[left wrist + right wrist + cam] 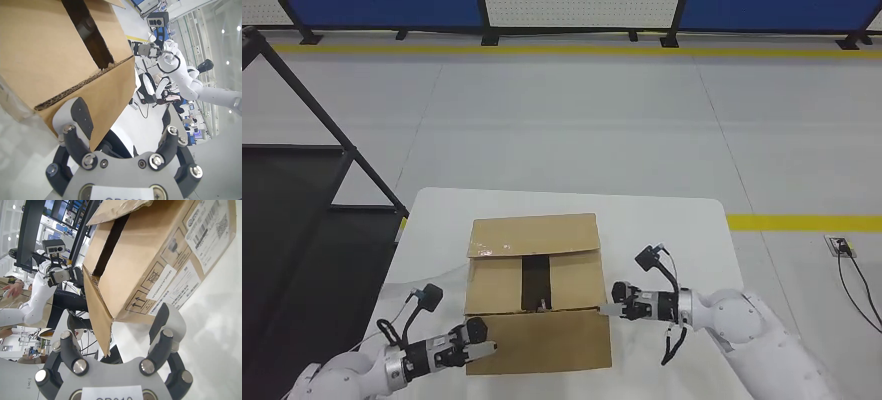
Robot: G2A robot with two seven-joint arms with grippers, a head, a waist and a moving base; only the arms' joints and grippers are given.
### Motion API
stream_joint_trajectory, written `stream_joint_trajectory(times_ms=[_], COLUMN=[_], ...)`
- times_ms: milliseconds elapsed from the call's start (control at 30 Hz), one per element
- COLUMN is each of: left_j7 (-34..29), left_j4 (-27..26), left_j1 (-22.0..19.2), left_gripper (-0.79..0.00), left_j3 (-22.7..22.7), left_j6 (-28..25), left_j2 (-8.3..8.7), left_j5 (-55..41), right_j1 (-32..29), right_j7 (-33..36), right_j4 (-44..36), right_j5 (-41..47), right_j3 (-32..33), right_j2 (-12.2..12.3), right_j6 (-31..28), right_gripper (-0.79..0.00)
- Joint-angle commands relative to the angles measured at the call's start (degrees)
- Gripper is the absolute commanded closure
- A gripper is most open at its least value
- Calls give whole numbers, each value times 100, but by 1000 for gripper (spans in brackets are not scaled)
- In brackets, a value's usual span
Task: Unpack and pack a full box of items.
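Observation:
A brown cardboard box [504, 282] stands in the middle of the white table [682, 230]. Its far flap [534, 234] and near flap [542, 342] are folded outward, and a dark gap [535, 280] runs between the two inner flaps. My left gripper [485, 350] is open at the near flap's left end, with both fingers above the flap [105, 94]. My right gripper [608, 311] is open at the flap's right corner, the flap's edge [96, 309] between its fingers [166, 317]. Through the gap a grey item [85, 28] shows inside the box.
A black frame and dark surface [302, 250] stand just left of the table. The table has bare strips to the right of the box and along its far edge. Printed labels [181, 285] cover the box's right side.

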Motion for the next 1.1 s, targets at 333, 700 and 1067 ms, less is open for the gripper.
stream_joint_trajectory(times_ms=[333, 700, 1067], left_j7=[127, 181, 337], left_j4=[149, 296, 325], left_j1=[-126, -282, -335], left_gripper=[-785, -785, -785], left_j3=[0, 15, -76], left_j6=[52, 101, 124], left_j2=[69, 132, 195], left_j5=[-37, -24, -29], right_j1=[19, -64, -10], right_j7=[445, 977, 1091], right_j4=[19, -122, -149], right_j5=[272, 736, 2219], right_j3=[-142, -192, 11], right_j2=[2, 61, 185], right_j6=[-689, -1156, -633], right_gripper=[-785, -785, -785])
